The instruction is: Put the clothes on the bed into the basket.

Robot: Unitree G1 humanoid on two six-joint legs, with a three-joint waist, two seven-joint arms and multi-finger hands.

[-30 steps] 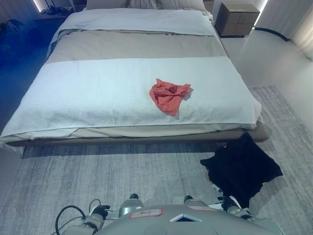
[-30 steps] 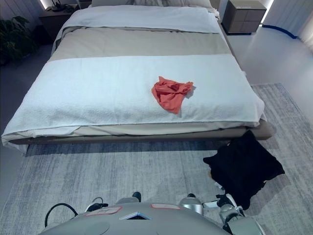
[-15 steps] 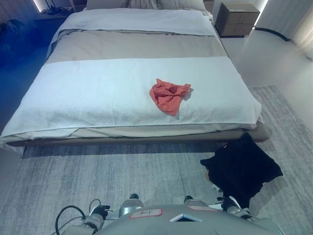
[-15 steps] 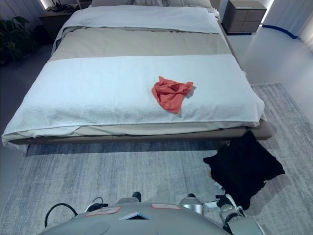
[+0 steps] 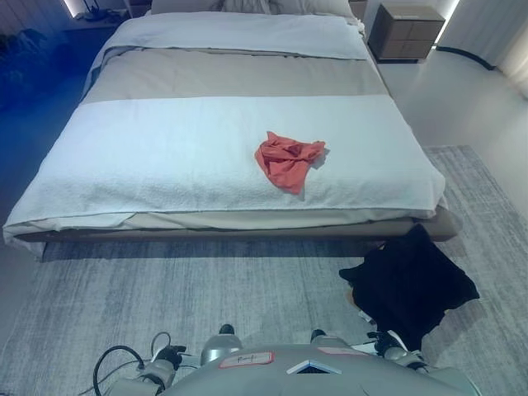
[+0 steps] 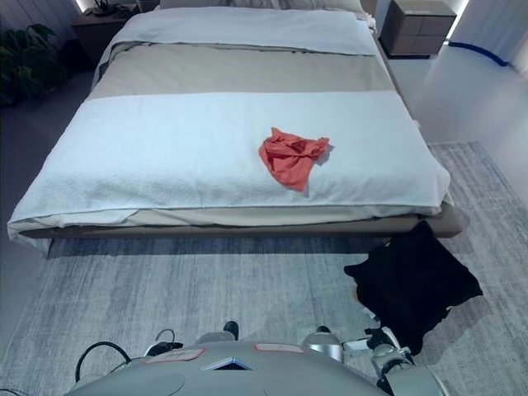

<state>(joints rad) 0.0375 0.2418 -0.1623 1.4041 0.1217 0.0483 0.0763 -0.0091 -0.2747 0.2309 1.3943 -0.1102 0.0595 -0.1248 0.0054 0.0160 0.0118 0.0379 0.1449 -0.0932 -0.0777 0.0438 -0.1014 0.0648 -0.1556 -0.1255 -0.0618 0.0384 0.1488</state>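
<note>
A crumpled red garment (image 5: 286, 159) lies on the white blanket of the bed (image 5: 165, 157), right of the middle and near the foot edge. A black, soft, flattened thing (image 5: 408, 282), possibly the basket, lies on the rug by the bed's right foot corner. My right hand (image 5: 389, 344) shows at the bottom right, at the lower edge of that black thing; its fingers are not clear. My left hand (image 5: 165, 360) shows at the bottom left, low over the rug, far from the garment; its fingers are not clear either.
A grey rug (image 5: 206, 289) covers the floor between me and the bed. A dark nightstand (image 5: 403, 31) stands at the back right. A plant (image 6: 29, 66) stands left of the bed. Pillows lie at the head end.
The whole view has shifted slightly, so the camera moved. The garment, the black thing and both hands keep their places.
</note>
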